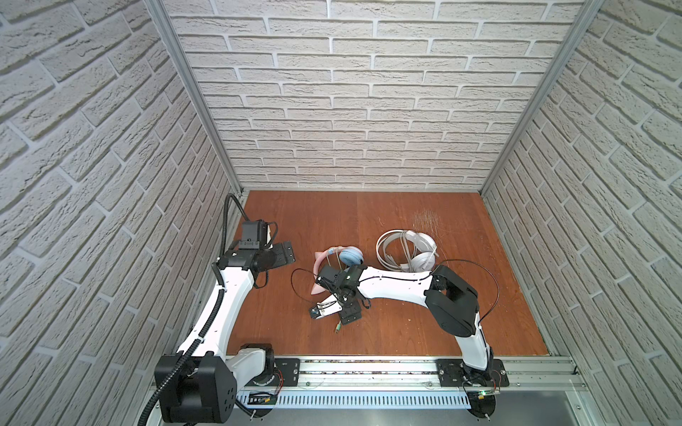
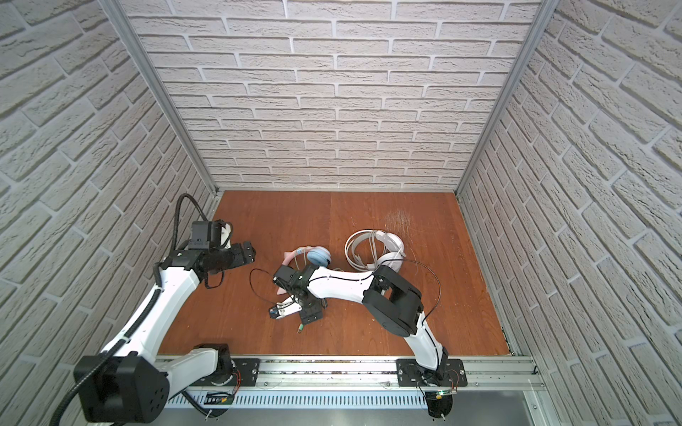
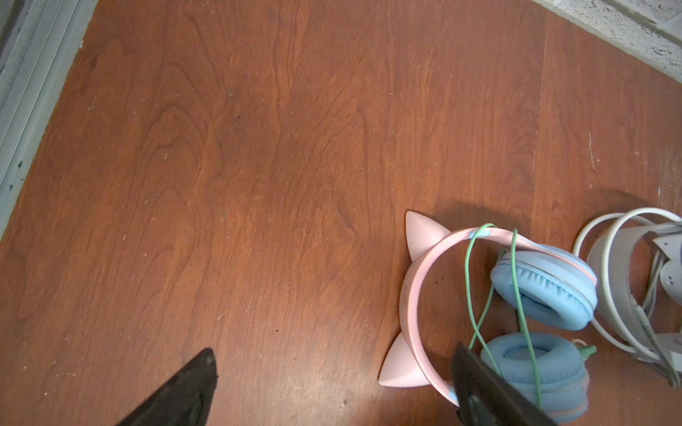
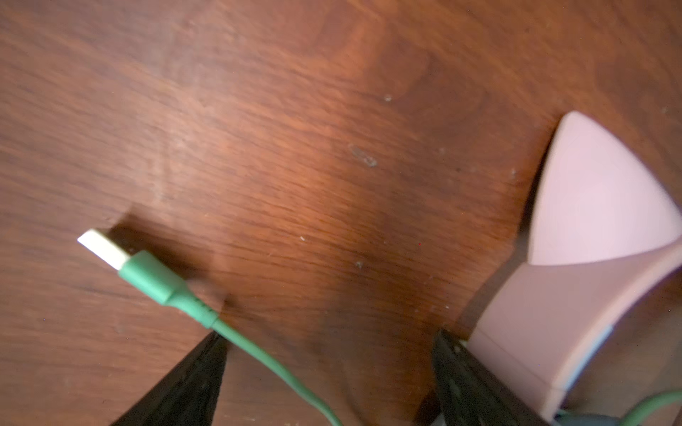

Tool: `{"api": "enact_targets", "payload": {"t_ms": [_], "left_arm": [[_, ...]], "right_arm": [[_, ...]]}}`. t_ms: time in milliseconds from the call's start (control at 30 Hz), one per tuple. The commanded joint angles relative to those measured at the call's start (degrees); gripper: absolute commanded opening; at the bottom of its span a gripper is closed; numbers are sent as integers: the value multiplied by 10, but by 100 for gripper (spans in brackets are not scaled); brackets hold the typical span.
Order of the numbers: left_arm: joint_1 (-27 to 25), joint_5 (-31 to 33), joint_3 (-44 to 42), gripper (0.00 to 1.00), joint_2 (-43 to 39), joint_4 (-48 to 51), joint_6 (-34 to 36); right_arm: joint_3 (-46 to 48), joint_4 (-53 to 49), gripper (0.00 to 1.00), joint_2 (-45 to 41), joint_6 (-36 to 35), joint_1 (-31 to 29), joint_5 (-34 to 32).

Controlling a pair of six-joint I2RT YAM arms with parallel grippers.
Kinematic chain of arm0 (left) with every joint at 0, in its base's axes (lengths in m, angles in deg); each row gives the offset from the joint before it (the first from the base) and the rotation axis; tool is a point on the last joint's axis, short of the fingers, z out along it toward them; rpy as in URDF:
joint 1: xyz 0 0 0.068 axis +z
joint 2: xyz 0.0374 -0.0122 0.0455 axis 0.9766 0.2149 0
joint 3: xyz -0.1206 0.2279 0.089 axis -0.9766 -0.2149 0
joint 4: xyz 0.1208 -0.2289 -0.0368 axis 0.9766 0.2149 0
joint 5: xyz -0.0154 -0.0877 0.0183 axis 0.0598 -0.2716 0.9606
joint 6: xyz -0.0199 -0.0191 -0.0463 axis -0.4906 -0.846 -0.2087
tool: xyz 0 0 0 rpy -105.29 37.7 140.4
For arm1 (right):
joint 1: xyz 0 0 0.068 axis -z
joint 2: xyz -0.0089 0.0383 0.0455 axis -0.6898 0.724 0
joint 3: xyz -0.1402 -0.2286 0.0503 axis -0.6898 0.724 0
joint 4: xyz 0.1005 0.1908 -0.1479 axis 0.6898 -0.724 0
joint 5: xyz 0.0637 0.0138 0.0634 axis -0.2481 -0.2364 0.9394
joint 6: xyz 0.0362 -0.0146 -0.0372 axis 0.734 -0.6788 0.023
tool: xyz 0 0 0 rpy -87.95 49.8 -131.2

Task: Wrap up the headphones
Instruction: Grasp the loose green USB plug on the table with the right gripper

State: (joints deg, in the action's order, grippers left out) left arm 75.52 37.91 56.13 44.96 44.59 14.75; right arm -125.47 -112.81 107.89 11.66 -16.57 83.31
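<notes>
My right pincer (image 4: 330,333) stands apart, straddling the green cable (image 4: 258,356), which runs out to its plug (image 4: 151,276) on the bench (image 4: 332,110) just ahead; pink headphones (image 4: 598,199) lie beside one jaw. My left pincer (image 3: 333,350), also apart, hangs farther off.

I stood in a lab test cell: brick-patterned wall panels (image 1: 369,110) boxed in my wooden tabletop (image 1: 332,228) on three sides, aluminium posts (image 1: 200,110) framed the corners, and a slotted metal rail (image 1: 369,370) ran along the front edge.
</notes>
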Motion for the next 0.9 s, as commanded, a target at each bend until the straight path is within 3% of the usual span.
{"api": "enact_targets", "payload": {"t_ms": [0, 133, 333, 600, 867], "left_arm": [[7, -6, -12, 98, -2, -9, 2], [9, -6, -10, 98, -3, -3, 4], [13, -7, -8, 98, -6, 2, 6], [15, -7, -9, 98, -8, 3, 3], [14, -15, -15, 98, -9, 0, 2]], "right_arm": [[-13, -4, 87, 23, -13, -4, -6], [-33, -31, 82, 41, -19, -4, 21], [-35, -61, 64, 63, -18, -5, 26], [12, -11, 34, 42, 5, -3, 53], [-1, 12, 9, 21, 63, 10, 95]]}}
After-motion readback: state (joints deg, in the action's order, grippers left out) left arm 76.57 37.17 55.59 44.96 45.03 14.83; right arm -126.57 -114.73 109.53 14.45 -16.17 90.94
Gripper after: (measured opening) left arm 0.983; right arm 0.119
